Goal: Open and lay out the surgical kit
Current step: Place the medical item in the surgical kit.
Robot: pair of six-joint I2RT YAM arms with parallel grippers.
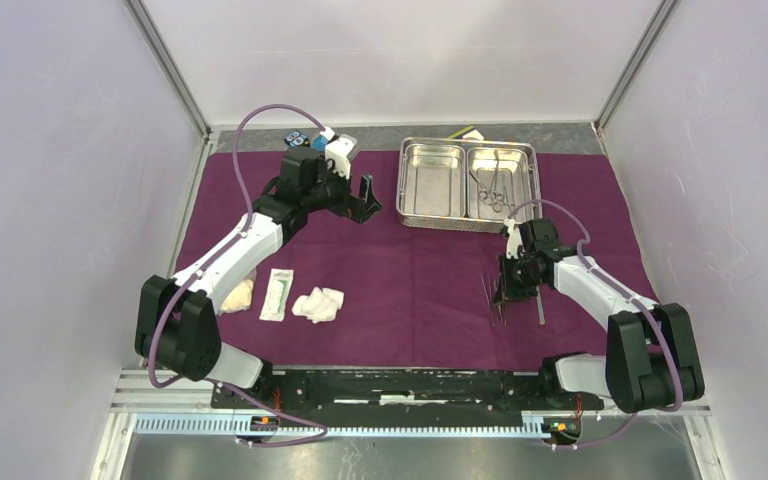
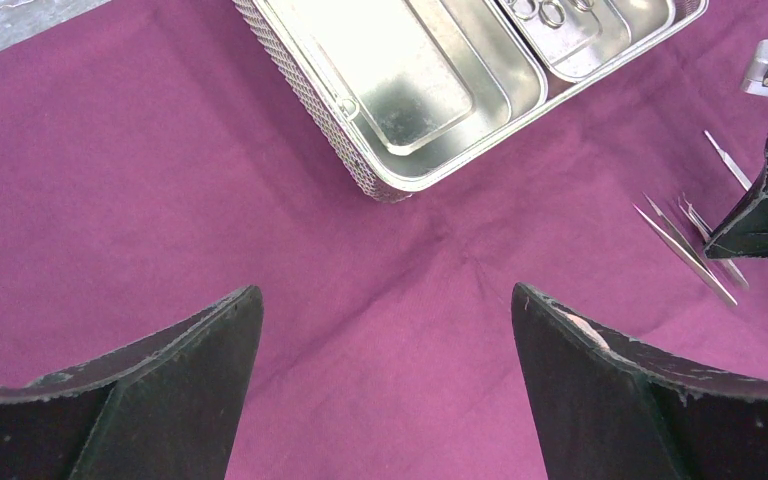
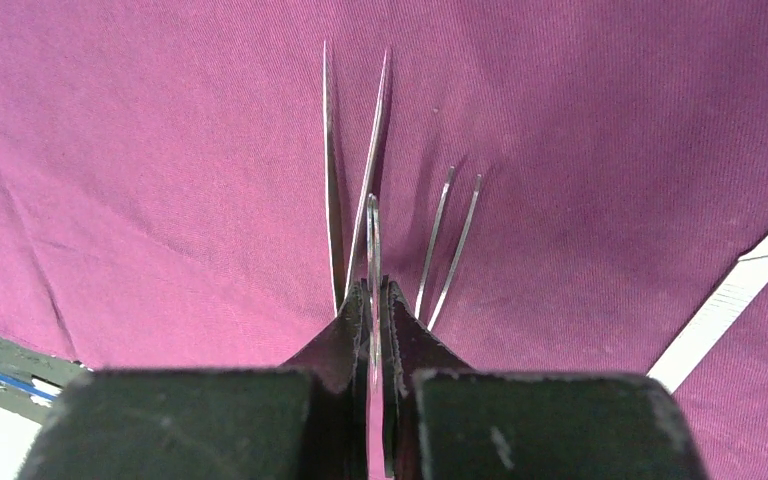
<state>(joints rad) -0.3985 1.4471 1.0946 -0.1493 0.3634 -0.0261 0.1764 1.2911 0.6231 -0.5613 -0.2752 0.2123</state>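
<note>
At lower right of the overhead view, your right gripper (image 1: 503,292) pinches one slim tweezers (image 3: 373,240) low over the cloth wrap (image 1: 410,280), likely to line it up beside two laid pairs (image 3: 450,240). Upper left, your left gripper (image 1: 364,200) hangs wide and empty near the steel tray (image 1: 403,185) holding clamps (image 1: 493,190).

1. I'm looking at a grey table (image 1: 560,130) with a dark-purple cloth (image 1: 410,290) spread flat over nearly all of it.
2. A two-compartment steel tray (image 1: 460,222) sits on the cloth near its far edge.
3. On the near side of the tray's right end, tweezers (image 1: 493,300) and a slim steel tool (image 1: 540,308) lie on the cloth.
4. Well off to the tray's near left lie a flat white packet (image 1: 278,294), a gauze wad (image 1: 319,304) just right of it, and a second wad (image 1: 238,297) on its left, partly hidden.
5. Left of the tray, at the cloth's far edge, are small blue and black blocks (image 1: 298,138). Just behind the tray is a small yellowish block (image 1: 463,131).
</note>
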